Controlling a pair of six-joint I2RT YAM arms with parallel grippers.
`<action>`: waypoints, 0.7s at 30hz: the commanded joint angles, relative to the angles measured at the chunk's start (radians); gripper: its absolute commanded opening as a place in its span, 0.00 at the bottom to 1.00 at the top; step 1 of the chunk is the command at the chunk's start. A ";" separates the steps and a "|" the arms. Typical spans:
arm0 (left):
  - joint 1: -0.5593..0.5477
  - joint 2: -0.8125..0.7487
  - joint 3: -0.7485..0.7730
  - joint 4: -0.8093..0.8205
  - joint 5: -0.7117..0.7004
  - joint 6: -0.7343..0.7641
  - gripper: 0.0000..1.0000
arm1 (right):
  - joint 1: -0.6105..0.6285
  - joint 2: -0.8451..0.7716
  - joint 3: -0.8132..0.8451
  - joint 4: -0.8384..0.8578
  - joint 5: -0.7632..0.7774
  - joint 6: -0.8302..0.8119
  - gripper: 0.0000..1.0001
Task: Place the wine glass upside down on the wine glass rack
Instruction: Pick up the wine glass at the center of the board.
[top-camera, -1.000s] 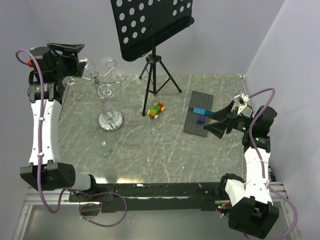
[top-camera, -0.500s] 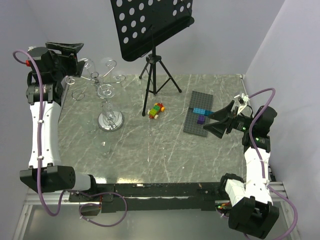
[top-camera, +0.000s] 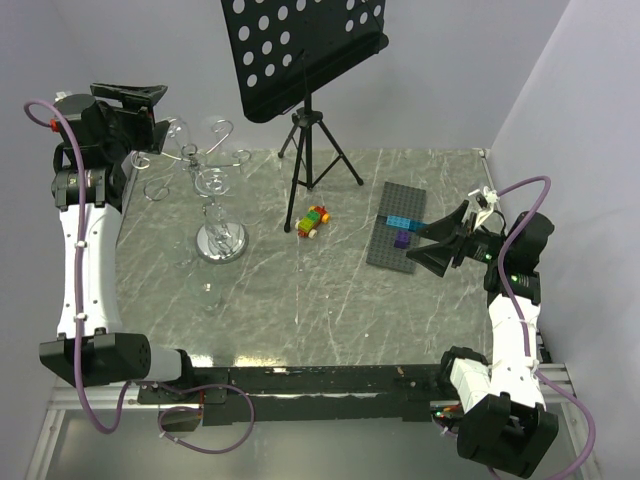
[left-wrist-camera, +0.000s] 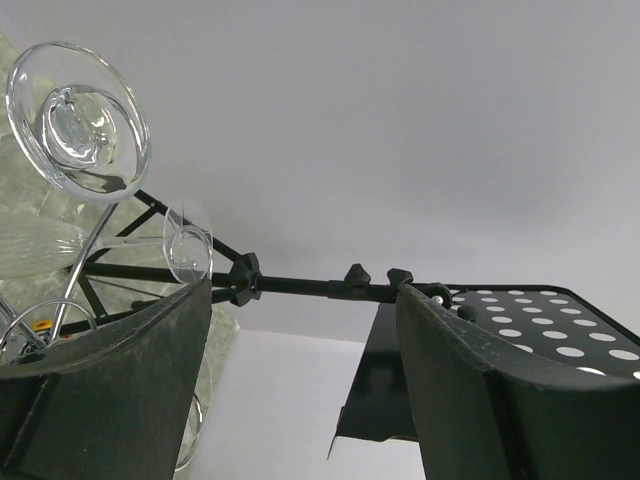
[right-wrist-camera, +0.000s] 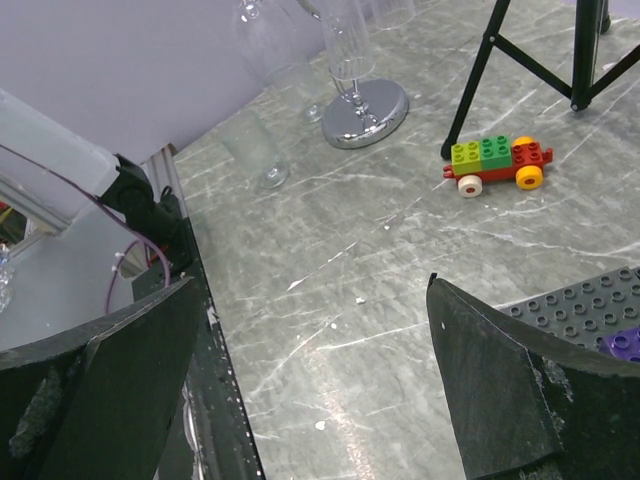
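Two claws, left claw (left-wrist-camera: 300, 300) and right claw (right-wrist-camera: 310, 285), both released, empty; one wine glass rack (top-camera: 221, 243); one music stand (top-camera: 305, 55).

Top view looks down; both wrist views share the music stand (top-camera: 303, 60).

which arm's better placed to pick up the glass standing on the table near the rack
Left. The glass stands on the left arm's side, just in front of the rack; the left claw is open, raised beside it. The right claw is open far across the table.

One wine glass rack (top-camera: 221, 242), one music stand (top-camera: 305, 45), one brick car (top-camera: 313, 221), one baseplate (top-camera: 388, 250)
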 joint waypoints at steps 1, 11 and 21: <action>0.006 -0.047 0.015 0.054 0.020 0.020 0.78 | 0.009 -0.013 -0.008 0.059 -0.293 0.001 1.00; 0.006 -0.066 -0.004 0.095 0.049 0.046 0.78 | 0.010 -0.010 -0.011 0.065 -0.293 0.004 1.00; 0.006 -0.115 -0.057 0.220 0.132 0.155 0.80 | 0.012 -0.010 -0.013 0.075 -0.293 0.012 1.00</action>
